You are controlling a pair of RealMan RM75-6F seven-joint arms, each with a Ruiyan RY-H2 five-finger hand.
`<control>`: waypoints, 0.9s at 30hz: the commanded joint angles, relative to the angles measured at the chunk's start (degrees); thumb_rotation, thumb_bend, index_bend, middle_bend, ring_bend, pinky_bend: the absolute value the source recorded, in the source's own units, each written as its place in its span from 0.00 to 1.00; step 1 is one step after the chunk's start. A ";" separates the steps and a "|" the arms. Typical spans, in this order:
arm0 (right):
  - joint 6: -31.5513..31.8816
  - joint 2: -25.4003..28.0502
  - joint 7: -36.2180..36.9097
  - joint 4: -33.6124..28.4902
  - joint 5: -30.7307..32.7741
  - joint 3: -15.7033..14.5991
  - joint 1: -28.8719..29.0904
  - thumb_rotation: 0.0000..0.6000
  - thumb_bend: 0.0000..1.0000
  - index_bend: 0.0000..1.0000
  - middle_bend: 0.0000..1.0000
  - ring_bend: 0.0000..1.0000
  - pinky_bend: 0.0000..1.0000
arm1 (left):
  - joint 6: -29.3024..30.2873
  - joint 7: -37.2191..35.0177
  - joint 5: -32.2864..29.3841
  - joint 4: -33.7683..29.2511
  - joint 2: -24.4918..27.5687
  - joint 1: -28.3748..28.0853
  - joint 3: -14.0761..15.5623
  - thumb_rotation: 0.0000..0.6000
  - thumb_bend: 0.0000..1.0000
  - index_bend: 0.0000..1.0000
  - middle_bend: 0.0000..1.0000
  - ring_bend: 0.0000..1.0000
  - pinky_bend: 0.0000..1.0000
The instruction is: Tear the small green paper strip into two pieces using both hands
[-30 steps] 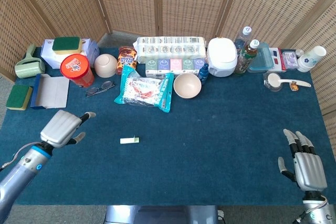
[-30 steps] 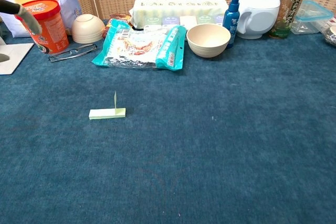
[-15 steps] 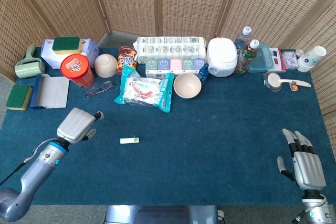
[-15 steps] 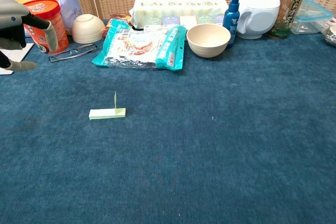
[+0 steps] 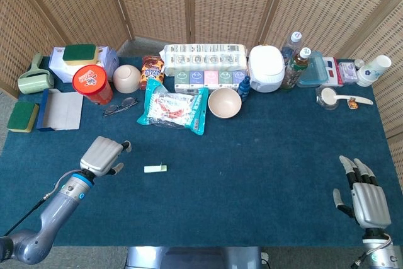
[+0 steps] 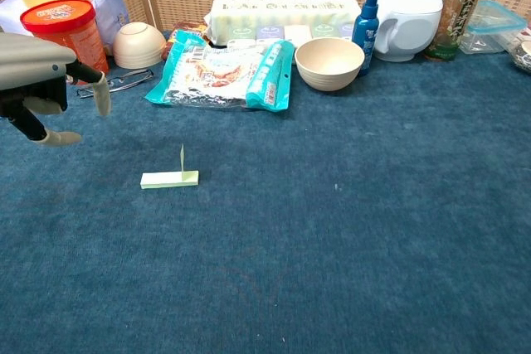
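While we hold nothing, both views agree on the table.
Left hand: our fingers apart, empty, above the cloth, near the strip's left.
Right hand: fingers spread, empty, at the near right corner; only our head view shows it.
Strip: flat on the cloth, whole; our chest view shows a small flap upright on it.
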 commanded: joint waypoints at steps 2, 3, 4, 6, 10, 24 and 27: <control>0.00 0.03 0.13 0.17 0.15 -0.01 -0.09 1.00 0.50 0.03 0.14 0.03 0.11 | 0.01 0.21 -0.66 0.53 -1.35 -0.59 0.69 1.00 0.28 0.37 1.00 1.00 1.00; -0.04 0.04 0.16 0.21 0.16 -0.03 -0.09 1.00 0.50 0.03 0.14 0.03 0.11 | 0.03 0.31 -0.83 0.61 -1.59 -0.71 0.79 1.00 0.28 0.37 1.00 1.00 1.00; -0.09 0.06 0.20 0.29 0.19 -0.06 -0.10 1.00 0.50 0.03 0.14 0.03 0.11 | 0.01 0.48 -1.16 0.69 -1.99 -0.88 0.96 1.00 0.28 0.37 1.00 1.00 1.00; -0.09 0.08 0.35 0.38 0.22 -0.06 -0.13 1.00 0.50 0.03 0.14 0.03 0.11 | -0.04 1.03 -1.86 0.80 -2.67 -1.22 1.28 1.00 0.27 0.37 1.00 1.00 1.00; -0.13 0.10 0.68 0.66 0.26 -0.02 -0.14 1.00 0.50 0.03 0.14 0.03 0.11 | 0.06 2.34 -3.46 0.97 -4.00 -1.86 1.74 1.00 0.27 0.37 1.00 1.00 1.00; 0.09 0.36 2.52 2.16 0.48 -0.46 -0.92 1.00 0.50 0.03 0.14 0.03 0.11 | 1.71 6.68 -8.84 2.96 -9.89 -4.08 3.09 1.00 0.27 0.39 1.00 1.00 1.00; 0.28 0.50 2.97 2.41 0.61 -0.52 -1.21 1.00 0.50 0.03 0.14 0.03 0.11 | 2.07 7.51 -9.73 3.43 -10.91 -4.57 3.16 1.00 0.27 0.40 1.00 1.00 1.00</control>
